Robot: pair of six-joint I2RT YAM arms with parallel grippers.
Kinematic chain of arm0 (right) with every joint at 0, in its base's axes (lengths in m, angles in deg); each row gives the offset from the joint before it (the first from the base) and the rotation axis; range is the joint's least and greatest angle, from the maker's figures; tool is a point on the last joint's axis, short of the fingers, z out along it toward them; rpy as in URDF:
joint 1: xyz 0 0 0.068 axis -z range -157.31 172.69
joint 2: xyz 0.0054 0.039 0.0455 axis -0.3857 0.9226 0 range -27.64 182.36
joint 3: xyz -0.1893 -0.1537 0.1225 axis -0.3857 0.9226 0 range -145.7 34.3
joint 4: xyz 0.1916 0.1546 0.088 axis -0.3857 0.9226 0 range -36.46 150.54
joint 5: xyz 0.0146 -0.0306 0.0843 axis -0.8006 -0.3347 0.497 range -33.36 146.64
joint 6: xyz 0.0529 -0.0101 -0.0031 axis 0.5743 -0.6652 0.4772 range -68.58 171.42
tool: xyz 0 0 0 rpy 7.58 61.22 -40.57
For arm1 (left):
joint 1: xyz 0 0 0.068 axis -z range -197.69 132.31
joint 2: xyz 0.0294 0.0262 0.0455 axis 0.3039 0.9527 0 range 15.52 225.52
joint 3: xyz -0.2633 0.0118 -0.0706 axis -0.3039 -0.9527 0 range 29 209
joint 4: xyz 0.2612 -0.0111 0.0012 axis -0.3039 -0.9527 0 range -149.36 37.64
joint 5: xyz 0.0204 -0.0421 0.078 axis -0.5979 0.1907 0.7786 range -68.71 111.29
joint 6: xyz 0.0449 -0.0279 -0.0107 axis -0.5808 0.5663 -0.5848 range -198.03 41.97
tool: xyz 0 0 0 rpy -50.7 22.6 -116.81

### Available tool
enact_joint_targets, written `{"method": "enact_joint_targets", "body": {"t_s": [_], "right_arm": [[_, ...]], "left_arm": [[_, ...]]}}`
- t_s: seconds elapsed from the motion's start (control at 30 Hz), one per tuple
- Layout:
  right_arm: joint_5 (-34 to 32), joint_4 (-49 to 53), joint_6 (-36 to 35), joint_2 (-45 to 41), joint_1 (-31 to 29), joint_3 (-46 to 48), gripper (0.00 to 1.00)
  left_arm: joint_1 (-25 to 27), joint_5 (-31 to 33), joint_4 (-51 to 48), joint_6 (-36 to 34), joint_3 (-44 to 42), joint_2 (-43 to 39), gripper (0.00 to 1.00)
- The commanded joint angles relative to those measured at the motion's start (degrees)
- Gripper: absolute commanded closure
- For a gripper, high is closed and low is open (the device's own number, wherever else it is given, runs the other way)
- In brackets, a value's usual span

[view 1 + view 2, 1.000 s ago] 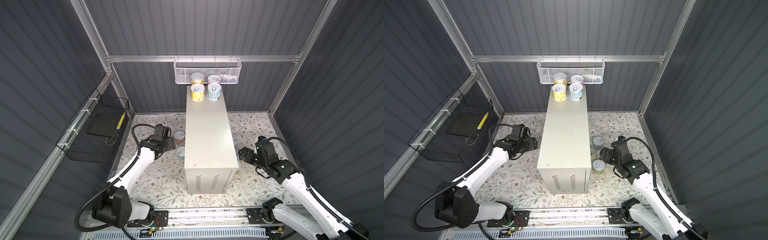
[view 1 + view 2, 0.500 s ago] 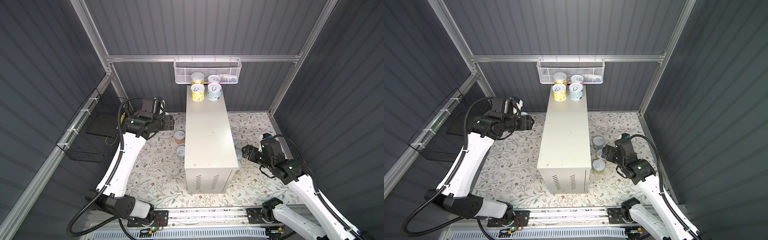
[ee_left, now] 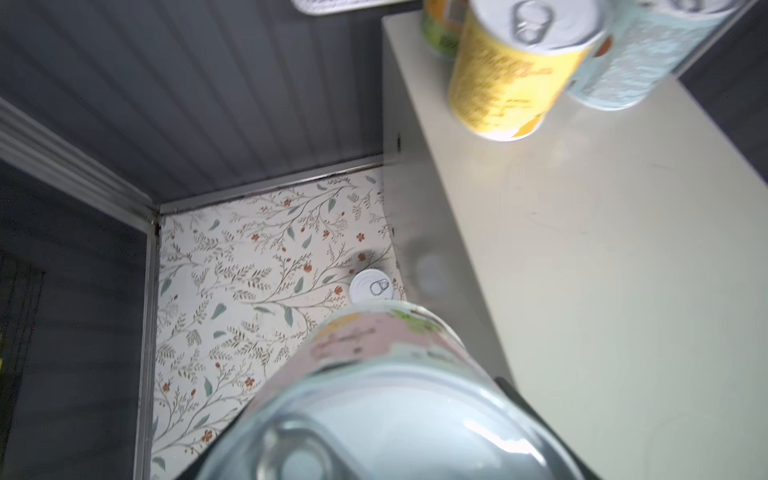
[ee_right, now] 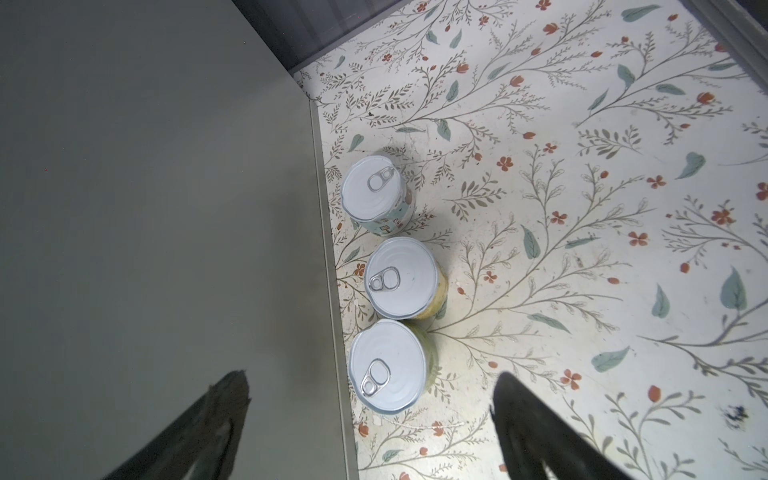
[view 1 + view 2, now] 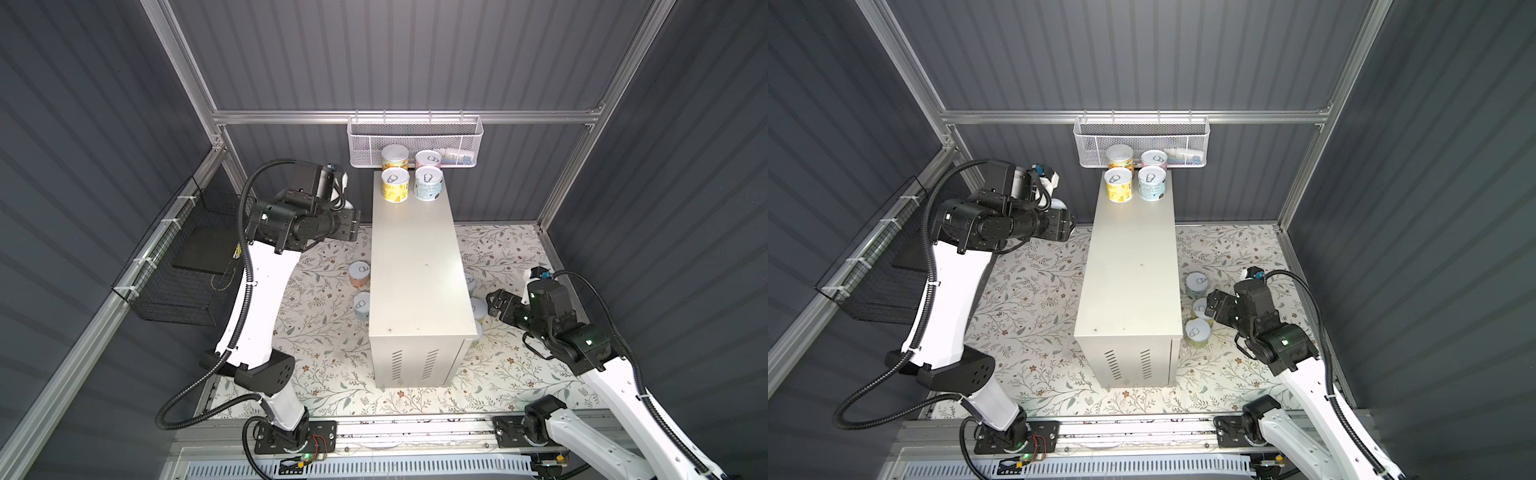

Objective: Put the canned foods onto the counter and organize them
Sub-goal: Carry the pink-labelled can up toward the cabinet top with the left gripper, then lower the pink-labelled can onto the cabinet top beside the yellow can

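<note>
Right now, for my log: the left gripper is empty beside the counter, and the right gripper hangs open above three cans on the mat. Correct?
No: the left gripper is shut on a pink can, as the left wrist view shows. The rest holds: beside the counter, right gripper open above three cans on the mat.

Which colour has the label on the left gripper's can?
Mostly pale pink label on the can; clearest in the left wrist view.
</note>
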Motion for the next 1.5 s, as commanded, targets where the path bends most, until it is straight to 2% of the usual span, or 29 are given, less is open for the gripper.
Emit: {"method": "enact_joint_targets", "body": {"t_s": [0.0,0.1,0.27,0.57,1.23,1.3,1.33,1.43,1.47], "right_arm": [[0.03,0.16,1.23,-1.46,0.14,0.84,0.07],[0.14,0.07,1.55,-1.87,0.11,0.82,0.07],[-0.14,1.56,0.87,-2.08,0.11,-0.46,0.07],[-1.33,2.72,-0.82,-1.32,0.13,-2.86,0.07],[0.17,1.56,-0.3,-2.41,0.08,-3.42,0.06],[0.07,1.46,-0.38,-2.15,0.14,-3.33,0.04],[0.05,1.4,-0.46,-2.02,0.19,-3.33,0.04],[0.2,1.23,-0.54,-1.45,0.1,-3.29,0.03],[0.22,1.1,-0.47,-1.29,0.15,-3.23,0.03]], "left_arm": [[1.26,-0.04,-0.42,-2.1,5.93,2.88,1.0],[2.58,-1.02,1.29,-1.52,8.79,4.63,1.0],[4.19,-1.22,6.11,-1.24,6.2,3.75,1.0],[9.34,1.53,6.91,-3.24,4.09,4.8,1.0],[11.49,-0.94,8.62,-1.81,4.06,8.07,1.0],[11.51,-1.19,8.74,-2.01,3.97,8.41,0.63],[11.51,-1.32,8.83,-2.05,3.88,8.58,0.51],[11.51,-1.79,9.11,-2.34,3.44,9.09,0.36],[11.51,-1.92,9.27,-2.35,3.44,9.19,0.34]]}}
